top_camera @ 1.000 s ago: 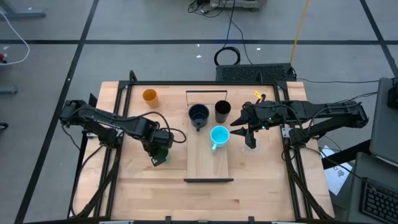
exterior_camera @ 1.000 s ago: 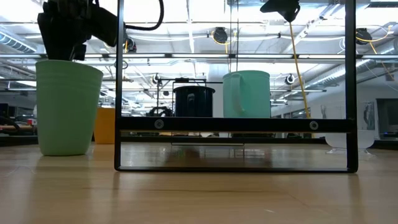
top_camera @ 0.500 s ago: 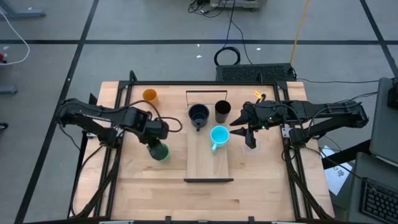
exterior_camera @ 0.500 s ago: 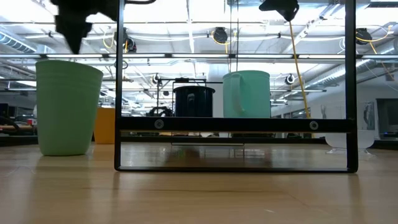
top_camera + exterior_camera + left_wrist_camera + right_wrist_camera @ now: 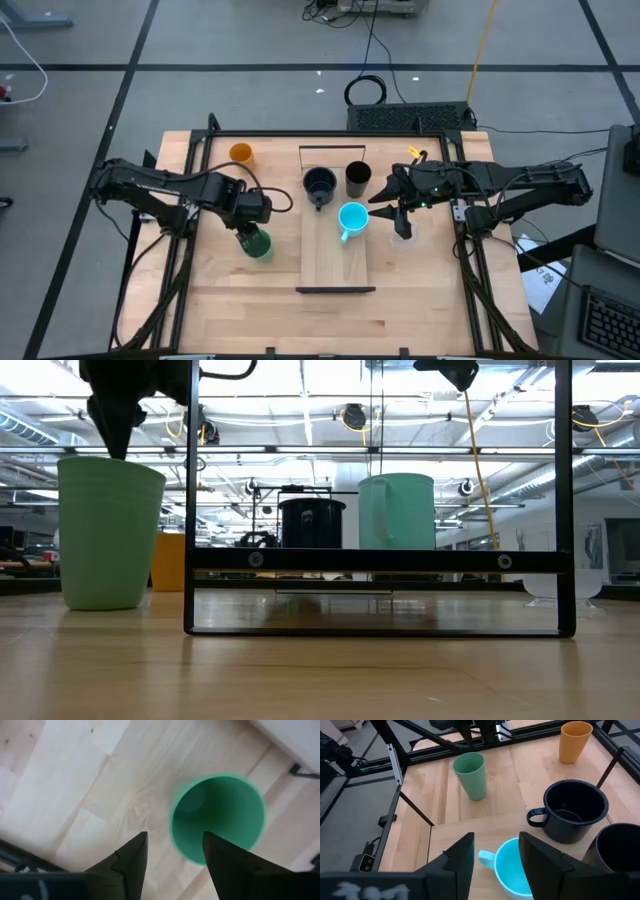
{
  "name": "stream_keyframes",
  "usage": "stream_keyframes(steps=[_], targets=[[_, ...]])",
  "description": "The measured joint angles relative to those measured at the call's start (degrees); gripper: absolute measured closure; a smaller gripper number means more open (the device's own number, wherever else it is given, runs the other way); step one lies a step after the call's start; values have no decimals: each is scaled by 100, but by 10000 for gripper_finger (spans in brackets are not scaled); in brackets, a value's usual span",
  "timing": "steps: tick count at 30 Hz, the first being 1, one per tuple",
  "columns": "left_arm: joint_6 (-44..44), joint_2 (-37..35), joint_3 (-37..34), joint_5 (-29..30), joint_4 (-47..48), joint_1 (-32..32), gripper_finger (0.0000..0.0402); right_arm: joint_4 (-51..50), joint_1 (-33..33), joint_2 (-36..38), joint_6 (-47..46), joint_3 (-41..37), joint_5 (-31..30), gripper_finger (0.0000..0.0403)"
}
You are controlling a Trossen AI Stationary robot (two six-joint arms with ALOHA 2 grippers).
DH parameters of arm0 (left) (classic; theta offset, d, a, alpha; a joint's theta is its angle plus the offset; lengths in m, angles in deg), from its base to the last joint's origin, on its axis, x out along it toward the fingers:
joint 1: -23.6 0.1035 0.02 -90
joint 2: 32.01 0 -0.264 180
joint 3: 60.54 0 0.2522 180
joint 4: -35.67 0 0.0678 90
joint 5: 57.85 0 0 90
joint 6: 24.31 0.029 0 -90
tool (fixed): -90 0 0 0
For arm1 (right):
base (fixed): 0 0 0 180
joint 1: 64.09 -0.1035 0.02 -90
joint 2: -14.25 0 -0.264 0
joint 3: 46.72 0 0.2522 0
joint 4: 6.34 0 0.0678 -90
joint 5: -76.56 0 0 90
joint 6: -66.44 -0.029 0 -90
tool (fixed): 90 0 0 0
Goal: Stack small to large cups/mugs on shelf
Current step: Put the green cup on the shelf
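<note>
The green cup [image 5: 258, 244] [image 5: 108, 532] stands upright on its base on the tabletop, left of the shelf [image 5: 335, 265]. My left gripper [image 5: 175, 837] [image 5: 112, 445] hangs open just above its rim [image 5: 218, 817], pointing down. A dark mug [image 5: 320, 185], a black cup [image 5: 358, 179] and a bright blue mug [image 5: 352, 218] stand on the shelf. An orange cup [image 5: 241, 154] stands at the far left, and a clear cup [image 5: 403, 230] right of the shelf. My right gripper [image 5: 378, 205] [image 5: 495, 842] waits open above the shelf's right edge.
A dark metal frame [image 5: 190, 510] rings the table, and the shelf's own black end frame stands in front in the low view. A dark pad [image 5: 410, 117] and cables lie beyond the far edge. Bare wood [image 5: 250, 300] spreads toward the near edge on both sides of the shelf.
My left gripper has opened and let go of the green cup, then risen off its rim and drawn a little toward the far side. The cup stays upright where it stood. My right arm has kept still.
</note>
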Motion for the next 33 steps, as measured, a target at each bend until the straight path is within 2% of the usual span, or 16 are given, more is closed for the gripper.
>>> stream_keyframes(steps=[5,12,18,27,31,33], targets=[[4,4,-29,-69,-192,30,211,0,0,0,2,0,0,259],[-86,7,-584,-399,-383,34,211,-13,0,-1,3,0,0,259],[-103,5,-605,-345,-609,44,217,-46,0,-1,0,0,2,259],[-186,4,-1032,-488,-1023,45,320,-44,0,-2,-2,0,1,259],[-55,4,-1047,-372,-1062,46,377,-35,0,-2,-2,0,0,259],[4,4,-1036,-415,-1079,54,392,-15,0,-2,-2,0,0,259]])
